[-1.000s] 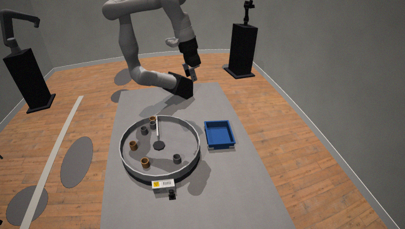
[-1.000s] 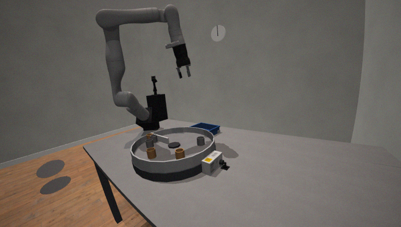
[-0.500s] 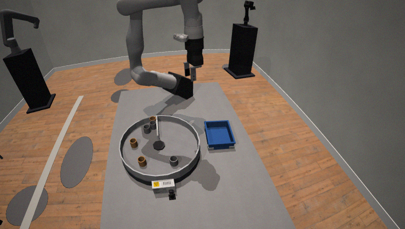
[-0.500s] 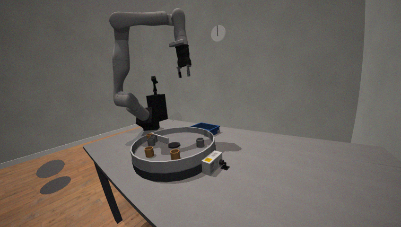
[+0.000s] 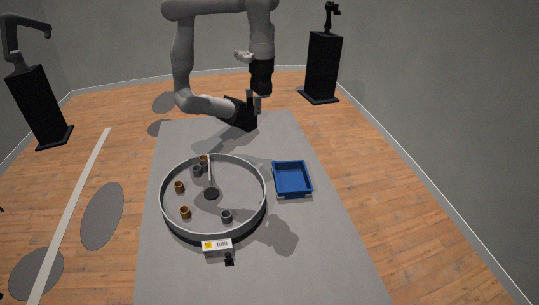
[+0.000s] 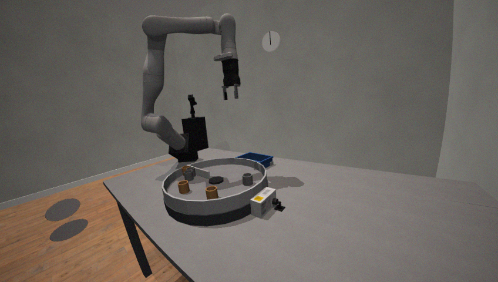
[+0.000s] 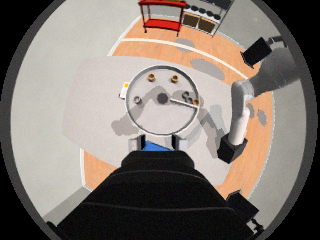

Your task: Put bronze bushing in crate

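The round turning table holds three bronze bushings: one at the left, one at the front left and one at the far rim by the white divider. Three grey bushings also stand on it. The blue crate sits empty to the right of the table. My gripper hangs high above the gap between the turning table and the crate, pointing down, open and empty. It also shows in the exterior view. In the wrist view the turning table lies far below.
A white labelled box with a small black part is at the turning table's front. The arm's black base stands at the table's far end. Black pedestals carrying other robot arms stand on the wooden floor.
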Action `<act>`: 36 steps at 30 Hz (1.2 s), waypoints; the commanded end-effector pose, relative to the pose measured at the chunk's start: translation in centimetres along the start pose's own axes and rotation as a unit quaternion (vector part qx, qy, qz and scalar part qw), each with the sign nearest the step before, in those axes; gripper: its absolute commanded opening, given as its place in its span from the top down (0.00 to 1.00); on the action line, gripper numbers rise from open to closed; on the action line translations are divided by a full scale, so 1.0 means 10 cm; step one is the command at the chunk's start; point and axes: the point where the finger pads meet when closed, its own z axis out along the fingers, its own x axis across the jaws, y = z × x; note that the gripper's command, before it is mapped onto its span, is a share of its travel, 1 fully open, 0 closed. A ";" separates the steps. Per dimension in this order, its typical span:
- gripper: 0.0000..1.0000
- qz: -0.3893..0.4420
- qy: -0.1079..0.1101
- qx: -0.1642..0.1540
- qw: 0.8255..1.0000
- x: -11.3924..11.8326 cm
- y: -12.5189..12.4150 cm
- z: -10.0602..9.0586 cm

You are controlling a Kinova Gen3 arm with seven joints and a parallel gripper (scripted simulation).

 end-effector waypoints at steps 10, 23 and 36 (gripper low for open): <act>0.00 0.003 0.004 0.003 1.000 0.05 -0.07 0.09; 0.00 0.003 0.004 0.003 1.000 0.33 -0.32 0.31; 0.00 0.003 0.004 0.004 1.000 0.69 -0.63 0.59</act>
